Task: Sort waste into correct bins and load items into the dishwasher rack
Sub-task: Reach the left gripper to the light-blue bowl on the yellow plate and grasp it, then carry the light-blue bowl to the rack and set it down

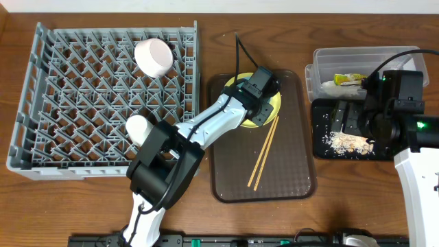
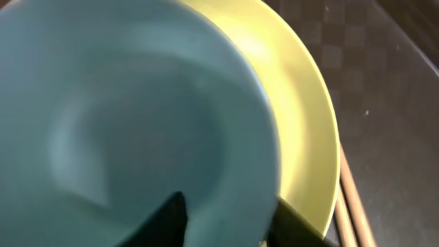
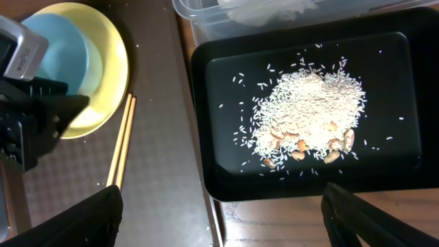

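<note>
Wooden table.

- One grey dishwasher rack, left. It holds one pinkish-white bowl by its far edge and one white cup near its right edge.
- One brown serving tray, centre, carrying:
  - one yellow plate with one light blue bowl on it;
  - two chopsticks just in front of the plate's rim, with bare tray floor around them.
- One clear tub, far right, holding one snack wrapper and one white scrap.
- One black tray, nearer, holding one heap of food leftovers with bare margins all round.
- Left gripper: fingers straddle the blue bowl's rim; whether they grip it cannot be told.
- Right gripper: spread wide above the black tray, holding nothing.
</note>
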Available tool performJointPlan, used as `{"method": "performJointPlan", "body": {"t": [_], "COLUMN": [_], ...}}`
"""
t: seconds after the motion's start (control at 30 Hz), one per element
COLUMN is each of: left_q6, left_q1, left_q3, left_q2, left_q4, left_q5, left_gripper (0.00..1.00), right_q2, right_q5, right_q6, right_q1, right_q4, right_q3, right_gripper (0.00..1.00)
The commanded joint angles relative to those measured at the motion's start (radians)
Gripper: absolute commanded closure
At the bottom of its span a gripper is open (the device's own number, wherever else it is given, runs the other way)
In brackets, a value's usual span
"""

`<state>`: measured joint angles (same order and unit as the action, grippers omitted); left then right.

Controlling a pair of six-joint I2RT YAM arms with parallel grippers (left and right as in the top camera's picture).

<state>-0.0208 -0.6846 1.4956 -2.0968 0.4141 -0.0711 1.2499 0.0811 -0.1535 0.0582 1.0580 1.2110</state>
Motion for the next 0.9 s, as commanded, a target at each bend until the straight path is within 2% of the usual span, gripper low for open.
{"method": "performJointPlan", "body": {"t": [0.0,0.03,0.13,0.37,0.53,0.63,0.77,0.87], "left_q6": [-0.006,-0.006,-0.006,-0.005,-0.004,0.071,0.078,0.078], "left_q1": [0.002,0.001,0.001,0.002,0.021,0.072,0.182,0.306], "left_q3": [-0.002,-0.002,-0.002,0.011,0.021,0.021,0.021,0.021], "left_q2": [0.0,0.0,0.0,0.063,0.21,0.32,0.427,0.469], "left_q4": [0.0,0.0,0.0,0.059,0.176,0.241,0.287,0.296], "left_q5": [0.013,0.013,0.013,0.012,0.012,-0.003,-0.177,-0.414], "left_gripper": [0.81,0.87,0.94,0.94,0.94,0.94,0.94,0.94], "right_q2": [-0.003,-0.003,-0.003,-0.003,-0.003,-0.003,-0.003,-0.003], "right_q5": [-0.002,-0.002,-0.002,-0.003,-0.003,-0.003,-0.003,-0.003], "right_q6": [-0.006,-0.006,-0.006,-0.003,0.012,0.013,0.012,0.012], "right_q1": [0.007,0.007,0.007,0.007,0.007,0.007,0.007,0.007], "right_q4": [0.001,0.002,0.005,0.009,0.009,0.008,0.008,0.008], "right_q3": [0.011,0.011,0.011,0.011,0.011,0.011,0.011,0.011], "right_gripper": [0.09,0.09,0.1,0.1,0.1,0.1,0.1,0.1]}}
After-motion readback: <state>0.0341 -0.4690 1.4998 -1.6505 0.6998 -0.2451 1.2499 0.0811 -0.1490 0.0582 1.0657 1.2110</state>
